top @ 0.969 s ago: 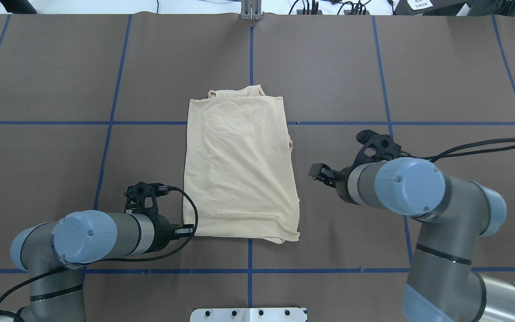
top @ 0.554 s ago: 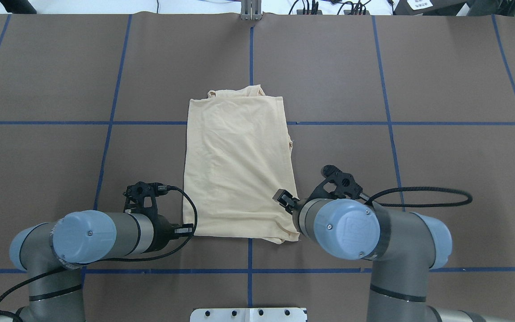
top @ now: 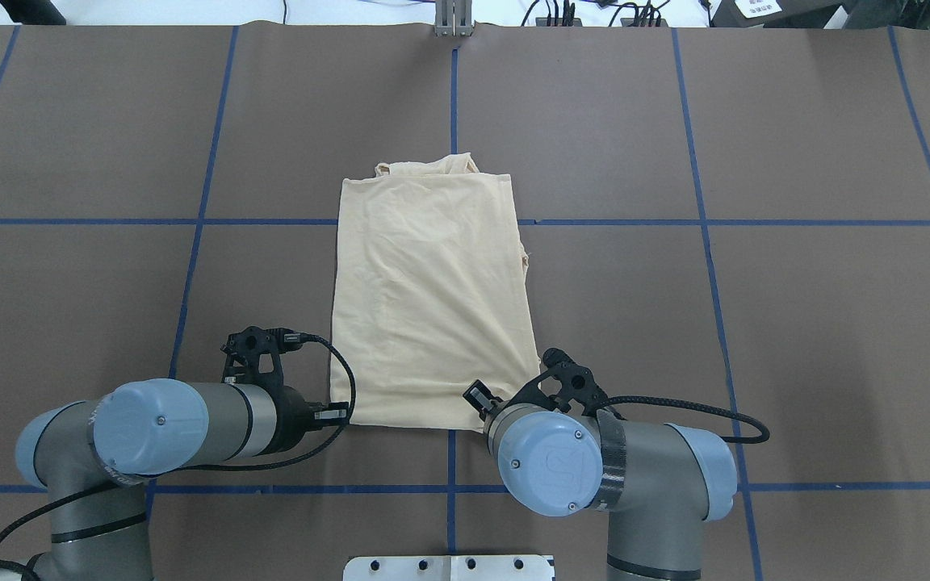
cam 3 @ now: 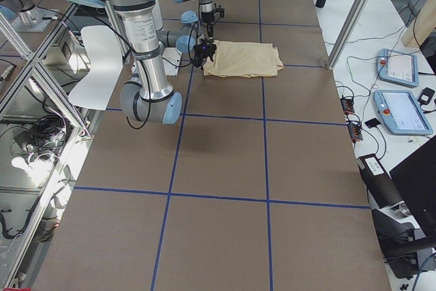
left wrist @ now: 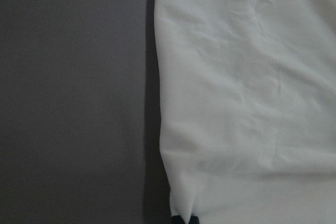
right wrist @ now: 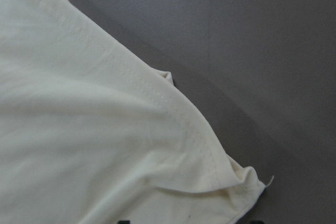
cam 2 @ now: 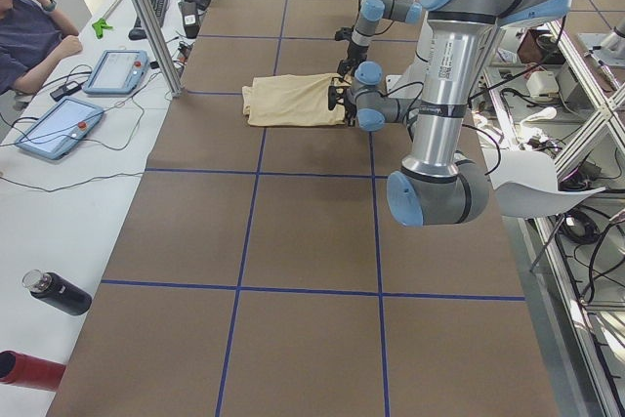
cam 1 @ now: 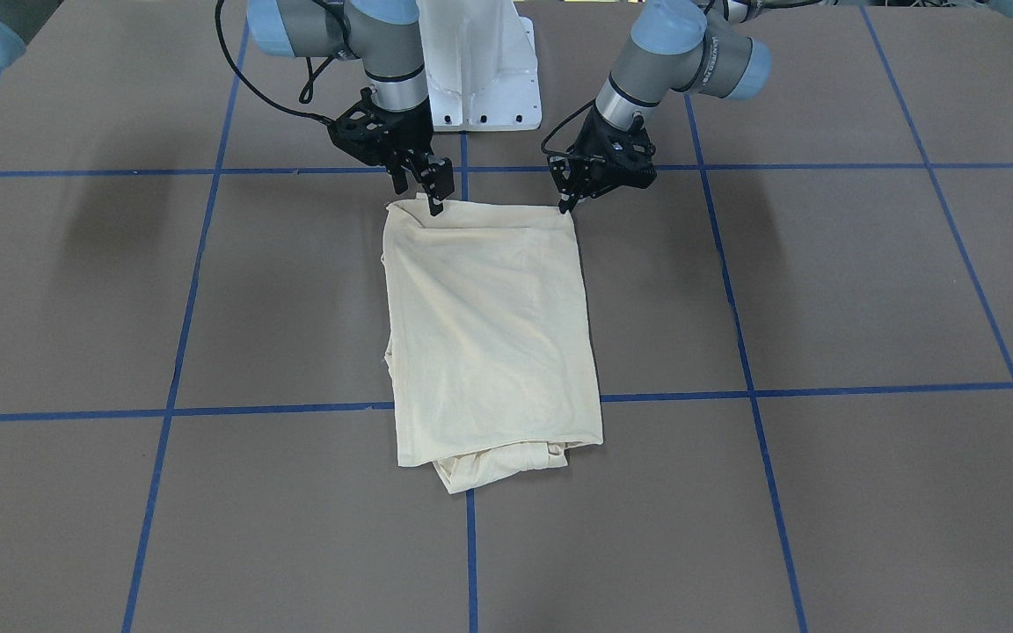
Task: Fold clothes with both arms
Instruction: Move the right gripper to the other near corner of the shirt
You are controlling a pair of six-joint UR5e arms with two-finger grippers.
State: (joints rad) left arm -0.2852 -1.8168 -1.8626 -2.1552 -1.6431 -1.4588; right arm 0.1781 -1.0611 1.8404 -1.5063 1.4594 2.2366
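Pale cream-yellow thin-cloth shirt (top: 433, 307): it lies flat in the middle of the brown paper-covered table with blue tape grid lines (top: 634, 323). It is already folded into a long rectangle running from 12 to 6 o'clock, seen from my base. No print or label shows.
Far end: at 12 o'clock a small bunch of under-layers pokes out past the top edge.
Near end: the stitched hem lies at 6 o'clock, close to my base, with one of my grippers at each corner.
My black two-finger left gripper (cam 1: 566, 207): it is down at the shirt's 7 o'clock corner. My wrist view shows the cloth puckered to a point at the dark fingertips, so I judge it pinched on that corner.
My black two-finger right gripper (cam 1: 426, 195): it is low over the 5 o'clock corner with its jaws spread. In my wrist view the tips stand well apart with the hemmed, slightly curled corner between them. It holds nothing.
Handling: I judge the shirt light, limp and not fragile. It will sag and crease when lifted, and the stacked layers can slide over each other.
Where to hold: at the two hem corners, pinching through every layer.
Next, as I judge it: clamp the right corner, then raise both corners evenly and carry them toward 12 o'clock.
Risk: I may catch only the top layer, or lift unevenly and skew the fold.
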